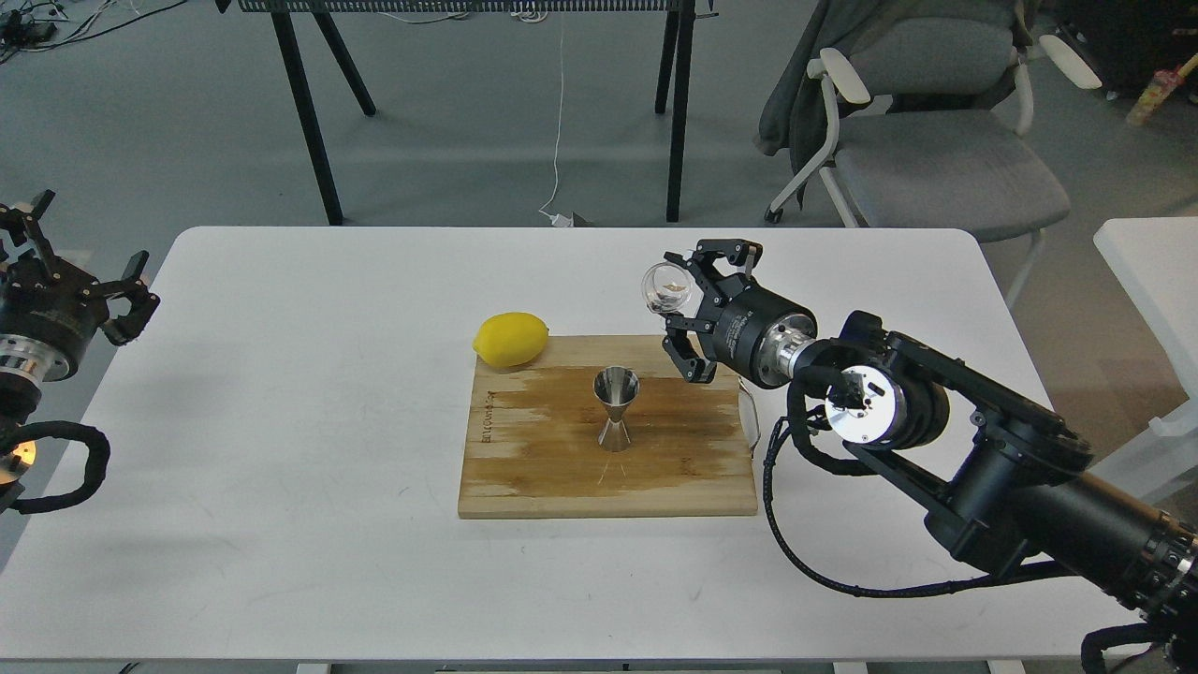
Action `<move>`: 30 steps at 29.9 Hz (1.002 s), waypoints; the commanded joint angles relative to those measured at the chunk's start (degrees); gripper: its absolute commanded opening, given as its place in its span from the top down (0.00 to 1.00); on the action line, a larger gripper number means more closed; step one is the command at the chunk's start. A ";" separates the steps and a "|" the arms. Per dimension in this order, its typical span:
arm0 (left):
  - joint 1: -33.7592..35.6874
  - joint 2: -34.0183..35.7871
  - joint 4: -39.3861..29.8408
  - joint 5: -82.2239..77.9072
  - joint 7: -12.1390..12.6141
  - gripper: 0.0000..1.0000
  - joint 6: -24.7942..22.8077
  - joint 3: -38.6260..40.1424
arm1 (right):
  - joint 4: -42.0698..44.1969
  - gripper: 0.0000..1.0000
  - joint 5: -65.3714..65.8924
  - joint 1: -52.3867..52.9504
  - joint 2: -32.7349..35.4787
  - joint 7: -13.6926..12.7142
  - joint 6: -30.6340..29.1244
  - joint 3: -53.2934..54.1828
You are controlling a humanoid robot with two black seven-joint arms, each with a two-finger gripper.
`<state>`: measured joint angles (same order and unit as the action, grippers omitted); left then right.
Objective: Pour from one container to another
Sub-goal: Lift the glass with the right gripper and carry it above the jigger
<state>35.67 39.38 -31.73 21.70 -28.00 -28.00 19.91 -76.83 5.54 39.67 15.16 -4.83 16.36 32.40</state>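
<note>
A clear glass tumbler (666, 286), tipped on its side with its mouth toward the camera, hangs just right of frame centre, pinched across its wall by the right tool (676, 309), whose fingers are closed around it. The glass looks rigid, smooth and breakable, likely slippery against hard fingers, so a hold around the mid-wall seems soundest. Below and to its left, the steel jigger (616, 408) stands upright on a wooden cutting board (524, 468); light and narrow-waisted, it would probably topple at a nudge. A lemon (510, 339) rests at the board's upper-left corner. At the left edge of the white desk (281, 421), the left tool (80, 257) hovers with fingers spread, holding nothing.
</note>
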 commanded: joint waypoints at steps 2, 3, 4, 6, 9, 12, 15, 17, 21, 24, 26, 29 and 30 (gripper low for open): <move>-0.08 -0.44 0.00 0.01 0.00 0.00 0.00 0.04 | -1.48 0.52 5.71 1.81 0.04 -0.01 -0.01 -4.45; -0.08 -0.61 0.00 0.09 0.00 0.00 0.00 0.04 | -1.83 0.52 6.41 2.33 0.04 -0.01 -0.01 -5.32; -0.08 -0.79 0.09 0.01 0.00 0.00 0.00 -0.05 | -1.83 0.51 7.03 2.77 0.04 -0.01 -0.01 -6.20; 0.01 -0.88 0.09 0.01 0.00 0.00 0.00 -0.05 | -1.83 0.51 8.17 3.39 0.04 -0.01 -0.01 -7.61; 0.01 -1.32 0.09 0.01 0.00 0.00 0.00 -0.05 | -2.18 0.51 10.72 4.35 0.04 -0.01 -0.01 -9.02; 0.01 -1.85 0.09 0.01 0.00 0.00 0.00 -0.05 | -2.18 0.51 12.13 5.15 0.04 -0.01 -0.01 -10.16; 0.01 -1.85 0.09 0.01 0.00 0.00 0.00 -0.05 | -2.27 0.51 12.48 5.85 0.13 -0.01 -0.01 -10.87; 0.01 -1.85 0.09 0.01 0.00 0.00 0.00 -0.05 | -2.53 0.51 12.92 6.29 0.30 -0.01 -0.01 -11.66; 0.01 -1.76 0.09 0.01 0.00 0.00 0.00 -0.05 | -3.06 0.51 14.76 7.34 0.65 -0.09 -0.01 -13.33; 0.01 -1.76 0.09 0.01 0.00 0.00 0.00 -0.05 | -3.06 0.51 14.94 8.22 0.74 -0.09 -0.10 -14.65; 0.01 -1.76 0.09 0.01 0.00 0.00 0.00 -0.05 | -3.06 0.51 15.12 8.84 0.83 -0.09 -0.10 -15.44; -0.08 -1.85 0.09 0.01 0.00 0.00 0.00 -0.05 | -3.06 0.51 16.78 9.63 1.36 -0.09 -0.10 -16.67; -0.08 -1.85 0.09 0.09 0.00 0.00 0.00 -0.05 | -3.06 0.51 17.31 9.81 1.62 -0.09 -0.01 -17.19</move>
<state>35.67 37.58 -31.64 21.72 -28.00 -28.00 19.86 -79.90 21.50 48.85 16.30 -4.92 16.31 16.38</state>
